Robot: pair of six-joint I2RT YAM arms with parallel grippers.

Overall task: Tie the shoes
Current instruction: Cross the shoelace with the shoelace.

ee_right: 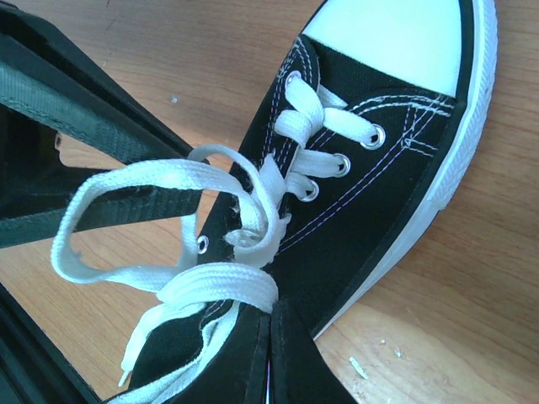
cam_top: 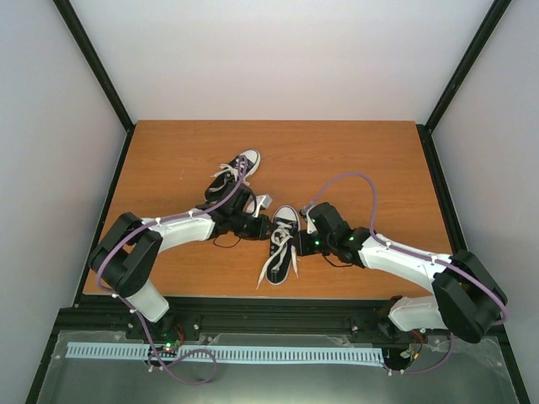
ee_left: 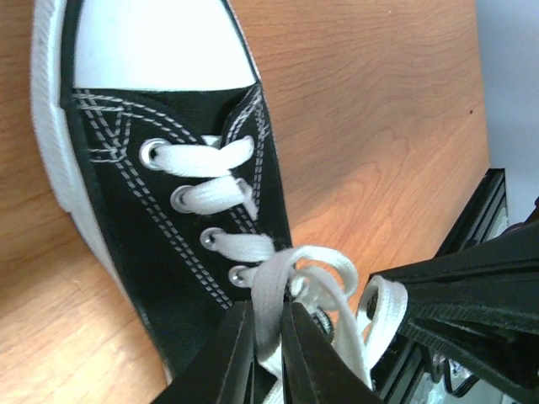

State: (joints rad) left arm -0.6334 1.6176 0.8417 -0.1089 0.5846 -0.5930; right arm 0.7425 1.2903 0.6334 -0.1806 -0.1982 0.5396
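Observation:
One black sneaker (cam_top: 283,244) with a white toe cap lies at the table's middle front, its long white laces loose. The other sneaker (cam_top: 237,173) lies behind it to the left. My left gripper (cam_top: 264,225) is at the near shoe's left side; in the left wrist view it (ee_left: 268,310) is slightly open at a white lace loop (ee_left: 295,269) above the eyelets. My right gripper (cam_top: 305,242) is at the shoe's right side; in the right wrist view it (ee_right: 271,310) is shut on a flat lace strand (ee_right: 221,286). A large lace loop (ee_right: 126,189) hangs between the two grippers.
The wooden table (cam_top: 354,160) ends at a black frame rail (cam_top: 278,307) in front. Grey walls stand on three sides. The left arm (cam_top: 181,231) lies beside the far sneaker. Small white crumbs (ee_right: 358,367) lie on the wood.

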